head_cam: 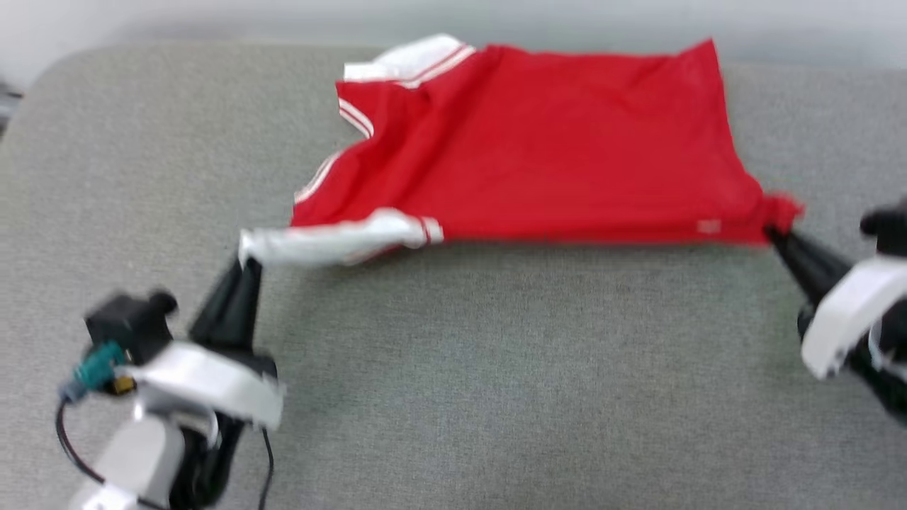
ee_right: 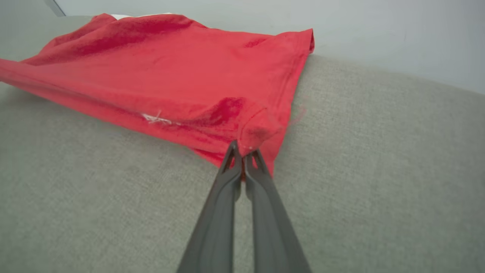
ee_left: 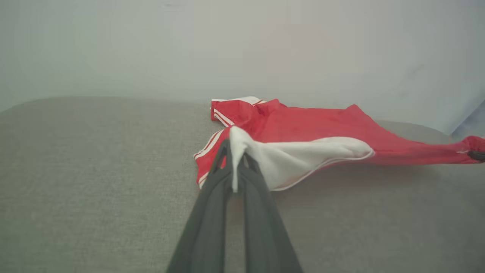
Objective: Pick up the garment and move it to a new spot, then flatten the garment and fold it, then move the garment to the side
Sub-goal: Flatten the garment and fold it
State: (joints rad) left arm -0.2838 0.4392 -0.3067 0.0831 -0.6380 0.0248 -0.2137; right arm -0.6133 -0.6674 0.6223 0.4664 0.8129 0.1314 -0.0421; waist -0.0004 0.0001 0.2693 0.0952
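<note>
Red jersey garment (head_cam: 553,142) with white short sleeves and striped trim lay spread on the far half of the grey woven-fabric surface (head_cam: 453,368), its near edge raised and pulled taut between both arms. Left gripper (head_cam: 246,258), reaching up from the lower left, was clenched on the near white sleeve tip (head_cam: 283,244); right gripper (head_cam: 771,232), angled in from the right, pinched the red hem corner (head_cam: 783,211). A pale wall (ee_left: 242,45) stood behind.
</note>
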